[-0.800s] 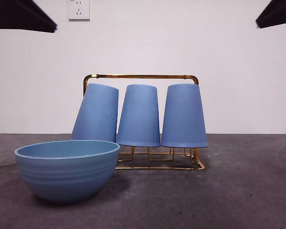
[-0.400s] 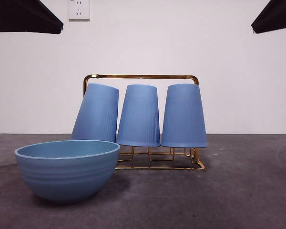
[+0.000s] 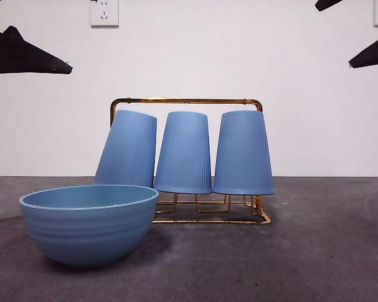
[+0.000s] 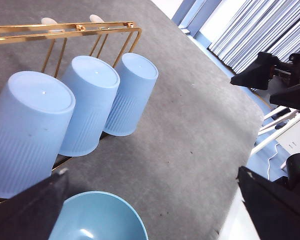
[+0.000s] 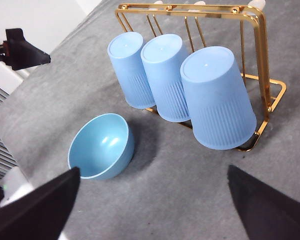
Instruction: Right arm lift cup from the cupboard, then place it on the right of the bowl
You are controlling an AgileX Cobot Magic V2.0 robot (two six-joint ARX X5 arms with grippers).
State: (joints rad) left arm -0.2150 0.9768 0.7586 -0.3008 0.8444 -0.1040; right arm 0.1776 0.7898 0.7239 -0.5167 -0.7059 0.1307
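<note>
Three ribbed blue cups hang upside down on the gold wire cupboard (image 3: 186, 100): a tilted left one (image 3: 127, 150), a middle one (image 3: 184, 153) and a right one (image 3: 242, 152). The light-blue bowl (image 3: 88, 223) stands in front of the cupboard, to its left. My right gripper (image 3: 334, 36) is open and empty, high above and to the right of the cupboard. In the right wrist view (image 5: 152, 200) it looks down on the nearest cup (image 5: 217, 97) and the bowl (image 5: 102, 145). My left gripper (image 4: 152, 200) is open and empty, high at the left.
The grey table (image 3: 315, 251) stretches bare to the right of the bowl and in front of the cupboard. A white wall with a socket (image 3: 104, 11) stands behind. The table's edge (image 4: 240, 165) and window blinds show in the left wrist view.
Both grippers have opened in the front view: a jaw of the left one hangs lower, and the right one now shows two spread jaws. The cups, cupboard and bowl have not moved.
</note>
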